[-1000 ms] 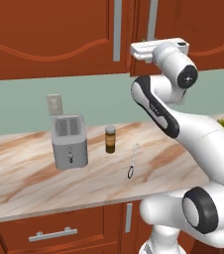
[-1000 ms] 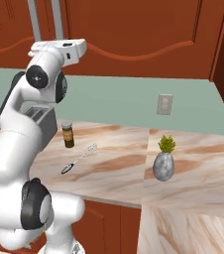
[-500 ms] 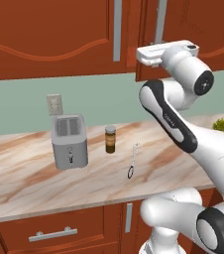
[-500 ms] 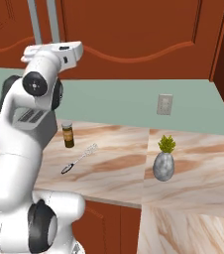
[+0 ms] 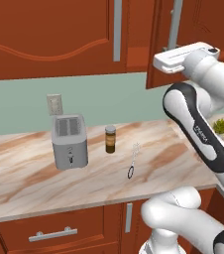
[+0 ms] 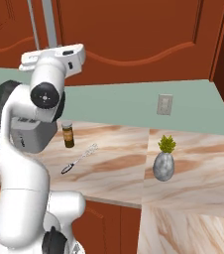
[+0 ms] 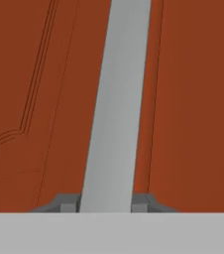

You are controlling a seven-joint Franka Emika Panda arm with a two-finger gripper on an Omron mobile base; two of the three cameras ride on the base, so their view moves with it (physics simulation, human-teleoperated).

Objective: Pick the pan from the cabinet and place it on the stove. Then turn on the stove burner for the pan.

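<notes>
The cabinet (image 5: 44,34) is reddish-brown wood along the wall above the counter. My gripper (image 7: 105,203) is shut on the grey vertical bar handle (image 7: 116,109) of its right-hand door, with one fingertip on each side of the bar. In the left base view the hand (image 5: 183,57) is raised at the handle (image 5: 175,25), and that door (image 5: 156,59) stands swung a little out from the cabinet front. From the right base view the same handle (image 6: 48,22) rises above the hand. The pan is hidden inside the cabinet. The stove's black edge shows at the far left of the counter.
On the marble counter (image 5: 29,183) stand a grey toaster (image 5: 70,141) and a small brown jar (image 5: 110,139), with a whisk (image 5: 133,159) lying beside them. A potted plant (image 6: 164,159) sits to the right. Base cabinets with drawers (image 5: 52,233) run below.
My hand has moved to the right in the left base view, still shut on the handle, and the cabinet door has swung outward with it.
</notes>
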